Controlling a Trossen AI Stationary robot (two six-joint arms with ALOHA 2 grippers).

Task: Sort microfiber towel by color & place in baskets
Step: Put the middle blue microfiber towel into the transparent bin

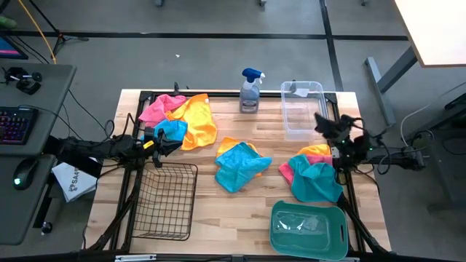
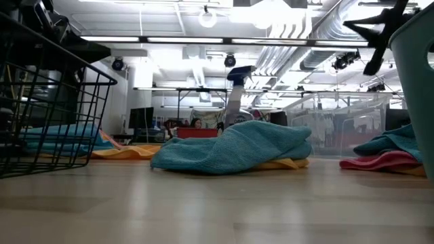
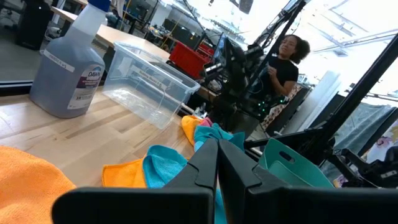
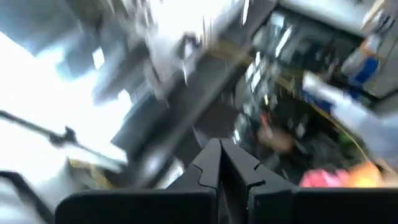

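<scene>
Three heaps of microfiber towels lie on the table. At the left are pink (image 1: 159, 108), orange-yellow (image 1: 198, 120) and turquoise (image 1: 172, 130) cloths. In the middle a turquoise one (image 1: 239, 169) lies on an orange-yellow one (image 1: 234, 145). At the right are orange-yellow (image 1: 317, 151), pink (image 1: 286, 172) and turquoise (image 1: 317, 183) cloths. The black wire basket (image 1: 164, 201) stands near left, the clear tub (image 1: 302, 109) far right, and the teal basket (image 1: 309, 230) near right. My left gripper (image 1: 172, 144) is shut beside the left turquoise cloth. My right gripper (image 1: 321, 122) is shut and raised by the clear tub.
A grey spray bottle with a blue trigger (image 1: 251, 91) stands at the far edge between the left heap and the clear tub. Bare wood lies between the wire basket and the teal basket. A person (image 3: 285, 57) stands well beyond the table's far edge.
</scene>
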